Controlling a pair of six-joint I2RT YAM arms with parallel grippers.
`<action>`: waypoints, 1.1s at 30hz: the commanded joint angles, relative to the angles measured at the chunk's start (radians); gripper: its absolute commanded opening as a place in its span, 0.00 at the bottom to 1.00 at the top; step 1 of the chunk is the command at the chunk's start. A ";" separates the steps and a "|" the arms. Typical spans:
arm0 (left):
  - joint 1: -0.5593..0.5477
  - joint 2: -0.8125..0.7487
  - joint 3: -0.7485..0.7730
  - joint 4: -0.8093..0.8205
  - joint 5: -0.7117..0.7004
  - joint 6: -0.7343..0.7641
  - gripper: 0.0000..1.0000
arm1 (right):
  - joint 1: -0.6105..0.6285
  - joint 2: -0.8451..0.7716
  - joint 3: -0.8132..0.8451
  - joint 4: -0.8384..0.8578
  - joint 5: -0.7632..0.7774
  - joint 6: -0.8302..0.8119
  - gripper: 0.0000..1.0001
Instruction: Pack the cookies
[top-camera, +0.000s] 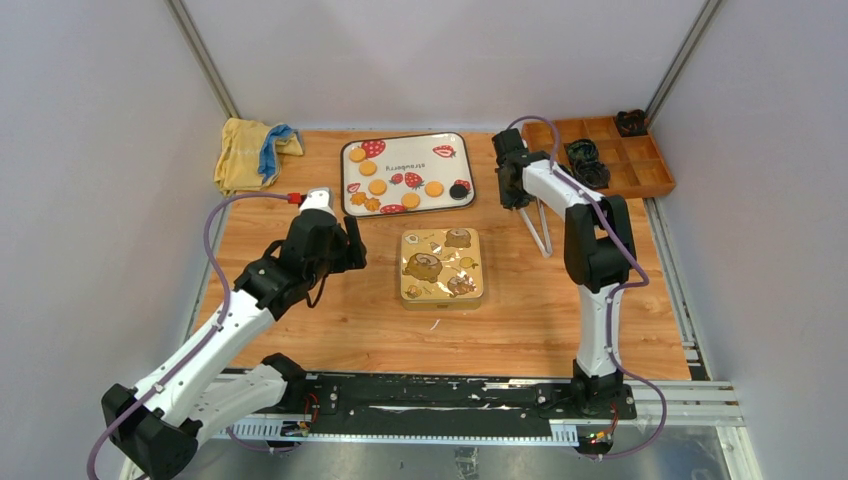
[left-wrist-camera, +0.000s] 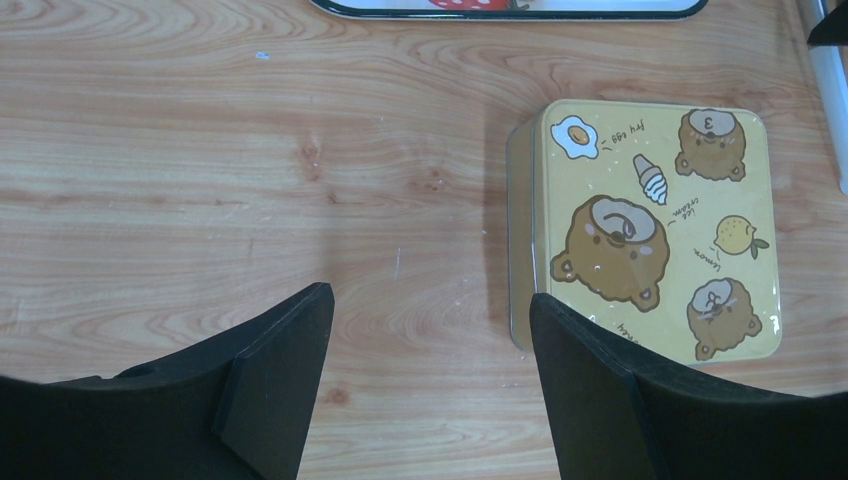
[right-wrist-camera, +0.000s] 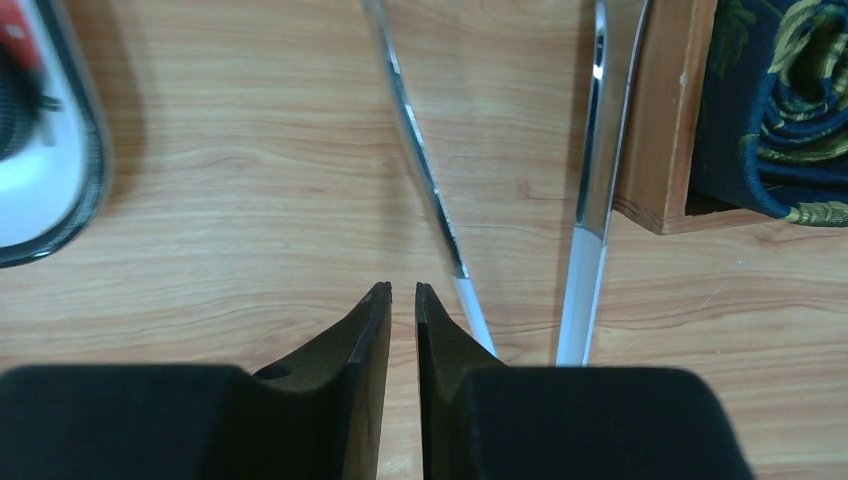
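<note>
Several cookies (top-camera: 377, 186), mostly golden-orange rounds with two flower-shaped ones and one black one (top-camera: 459, 188), lie on a white strawberry-print tray (top-camera: 408, 146) at the back middle. A closed yellow bear-print tin (top-camera: 442, 266) sits in front of the tray; it also shows in the left wrist view (left-wrist-camera: 655, 230). My left gripper (top-camera: 345, 250) (left-wrist-camera: 430, 300) is open and empty, above bare wood just left of the tin. My right gripper (top-camera: 512, 195) (right-wrist-camera: 403, 290) is shut and empty, right of the tray, beside metal tongs (right-wrist-camera: 430, 190).
The tongs (top-camera: 540, 228) lie on the wood right of the tray. A wooden compartment box (top-camera: 650, 165) with dark items stands at the back right, its corner in the right wrist view (right-wrist-camera: 670, 120). A yellow and blue cloth (top-camera: 255, 150) lies at the back left.
</note>
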 joint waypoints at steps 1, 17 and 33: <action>-0.002 -0.029 0.021 -0.021 -0.023 0.015 0.78 | -0.018 0.034 -0.017 -0.036 0.106 -0.035 0.20; -0.002 -0.023 0.007 -0.014 -0.008 0.003 0.78 | -0.065 0.021 -0.038 -0.026 0.111 -0.062 0.20; -0.002 -0.018 -0.002 -0.004 0.011 -0.005 0.77 | -0.069 -0.041 -0.066 -0.020 0.170 -0.086 0.32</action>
